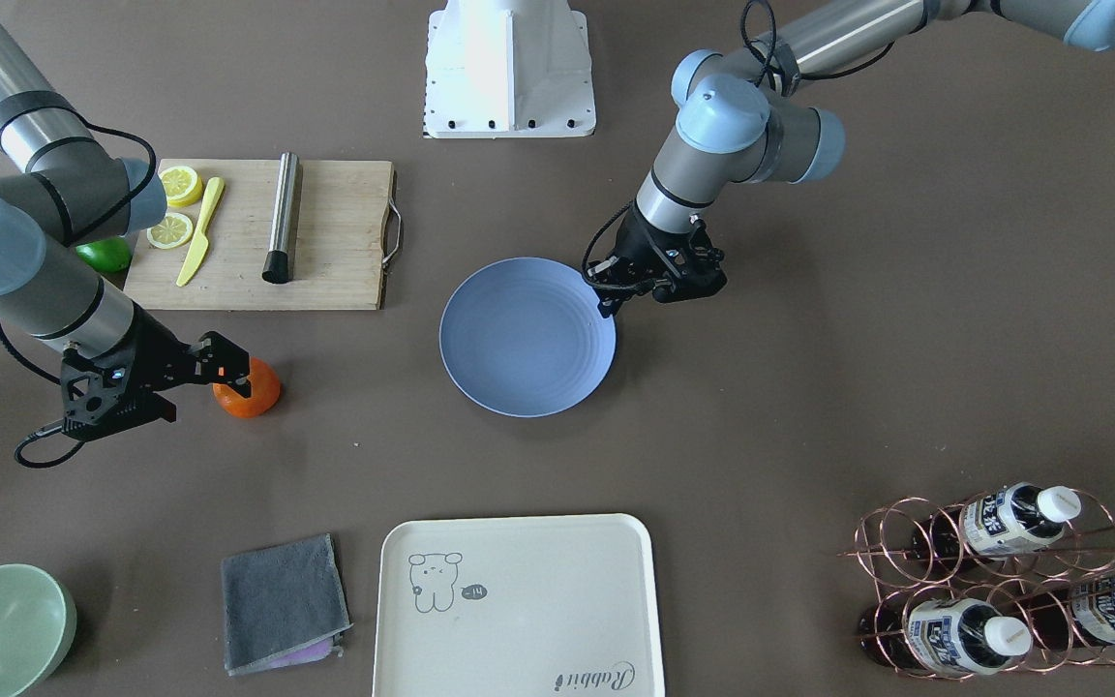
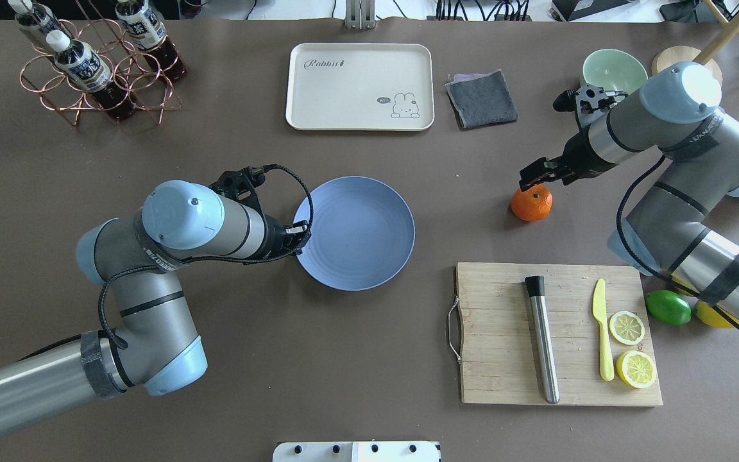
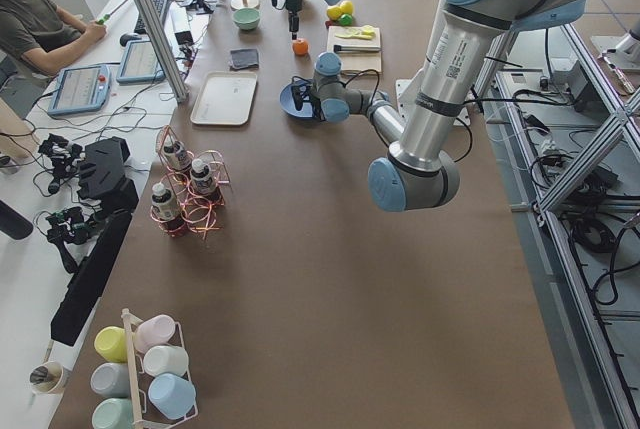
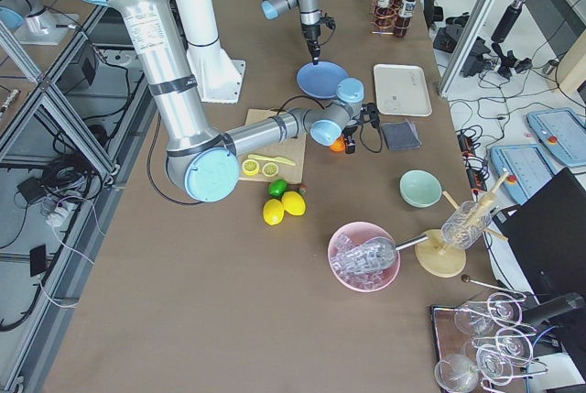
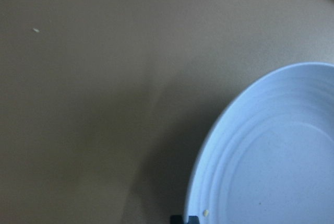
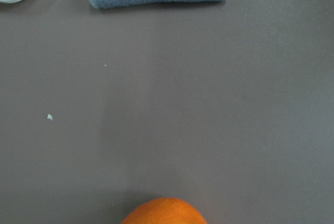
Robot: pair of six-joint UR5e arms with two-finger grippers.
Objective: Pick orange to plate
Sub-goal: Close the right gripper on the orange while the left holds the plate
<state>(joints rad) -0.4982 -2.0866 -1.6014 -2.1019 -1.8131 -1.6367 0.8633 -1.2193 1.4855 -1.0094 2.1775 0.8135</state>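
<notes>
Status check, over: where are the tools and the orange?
Right tool open, at the orange. Left tool shut at plate rim. Orange on table, nothing between it and plate.

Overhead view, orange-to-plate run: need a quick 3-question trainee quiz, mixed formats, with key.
1. True or false: the orange lies on the plate.
2. Fill in: the left pincer hangs at the rim of the ____.
3. Which is right over the orange? A) left pincer B) right pincer C) neither

Key: 1 false, it sits on the table; 2 plate; 3 B.
</notes>
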